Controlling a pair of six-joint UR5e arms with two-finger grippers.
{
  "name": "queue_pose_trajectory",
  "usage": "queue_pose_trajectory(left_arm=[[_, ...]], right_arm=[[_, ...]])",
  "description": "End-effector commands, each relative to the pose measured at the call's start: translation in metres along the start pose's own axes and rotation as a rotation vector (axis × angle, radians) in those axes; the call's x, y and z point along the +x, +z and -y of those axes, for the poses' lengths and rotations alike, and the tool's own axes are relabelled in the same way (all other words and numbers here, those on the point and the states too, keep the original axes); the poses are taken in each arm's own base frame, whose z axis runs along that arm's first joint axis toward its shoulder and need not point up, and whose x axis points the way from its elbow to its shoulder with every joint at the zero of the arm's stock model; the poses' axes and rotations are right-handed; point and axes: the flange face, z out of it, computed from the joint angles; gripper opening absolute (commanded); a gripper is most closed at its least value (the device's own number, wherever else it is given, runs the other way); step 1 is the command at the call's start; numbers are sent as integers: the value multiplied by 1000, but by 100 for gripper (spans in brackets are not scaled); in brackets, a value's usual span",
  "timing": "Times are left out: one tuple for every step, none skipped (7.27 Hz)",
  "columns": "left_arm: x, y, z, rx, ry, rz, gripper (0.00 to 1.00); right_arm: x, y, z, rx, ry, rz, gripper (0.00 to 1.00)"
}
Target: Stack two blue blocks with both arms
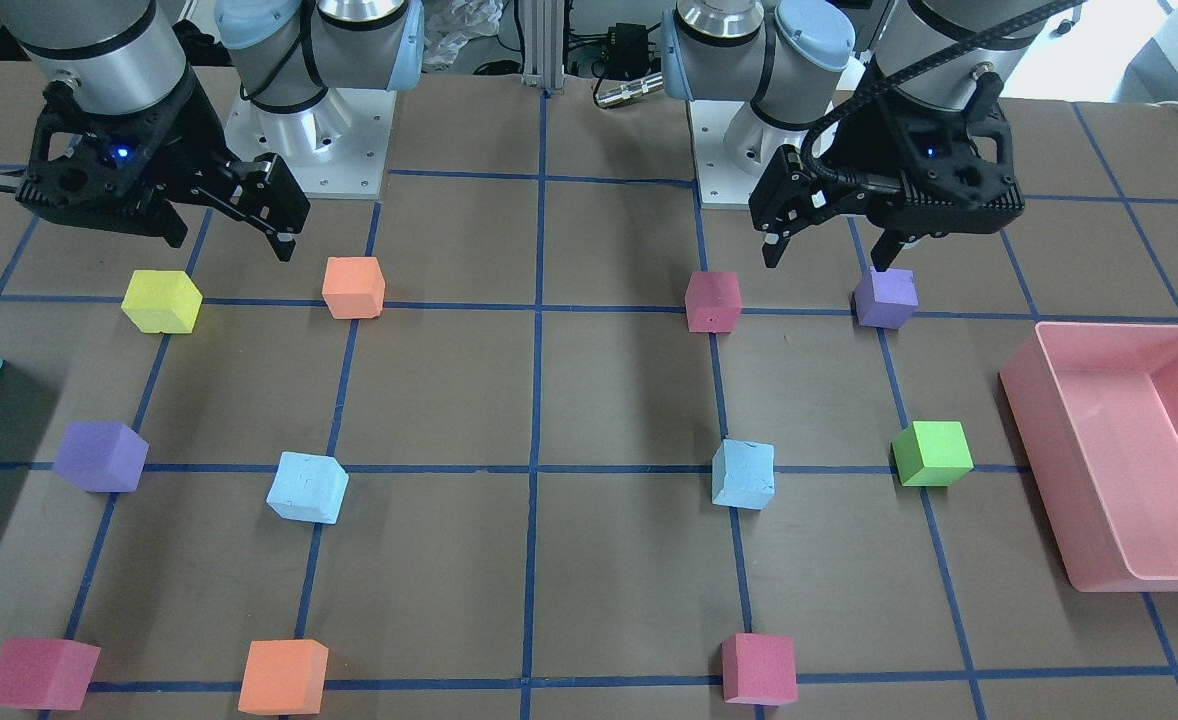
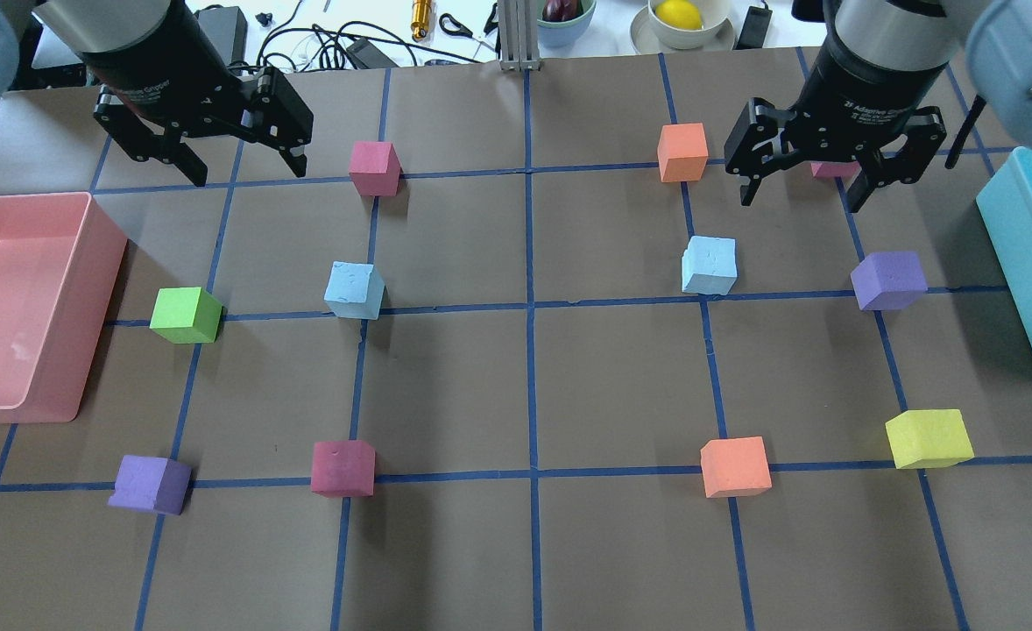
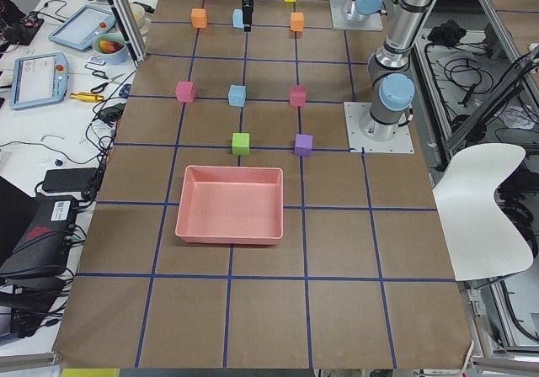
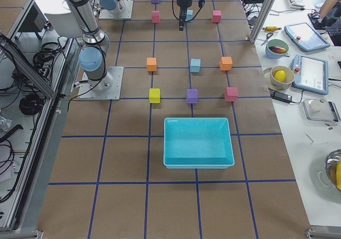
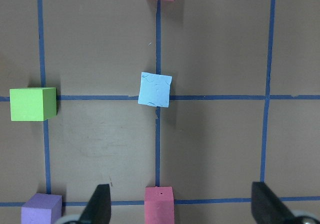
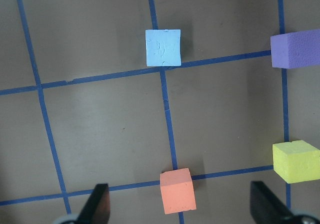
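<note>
Overhead view of a brown table point(image 2: 516, 394) gridded with blue tape point(image 2: 529, 263). The first blue block point(image 2: 355, 290) sits at nine o'clock from the table's middle and the second blue block point(image 2: 709, 265) at about three o'clock. They are well apart, each resting flat at a tape crossing.

The left gripper point(image 2: 247, 171) hangs above the table with its fingers spread wide, holding nothing. The first blue block lies at five o'clock from it. The right gripper point(image 2: 802, 200) is likewise spread wide and empty, with the second blue block at eight o'clock from it. White lettering point(image 2: 871, 109) on the right gripper's collar appears to read "2F Adaptive Gripper".
</note>
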Motion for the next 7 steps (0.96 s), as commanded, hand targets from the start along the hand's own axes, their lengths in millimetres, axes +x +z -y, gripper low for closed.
queue_pose_trajectory(left_arm=[[-1, -2, 2, 4, -3, -3, 100], [-3, -1, 2, 1, -5, 0, 100], [-2, 2, 1, -4, -5, 0, 100], [-2, 2, 1, -5, -5, 0, 100], [-3, 3, 0, -7, 2, 9, 100], [1, 4, -2, -13, 10, 10, 100], [1, 19, 1, -42, 16, 6, 100]], right_arm=[[-1, 0, 0, 0, -2, 3, 100], [0, 0, 0, -1, -2, -3, 100], [0, 0, 0, 0, 0, 5, 100], [0, 0, 0, 1, 0, 0, 100], [2, 0, 1, 2, 3, -9, 100], [0, 5, 2, -9, -2, -9, 100], [-1, 22, 8, -41, -2, -15, 100]])
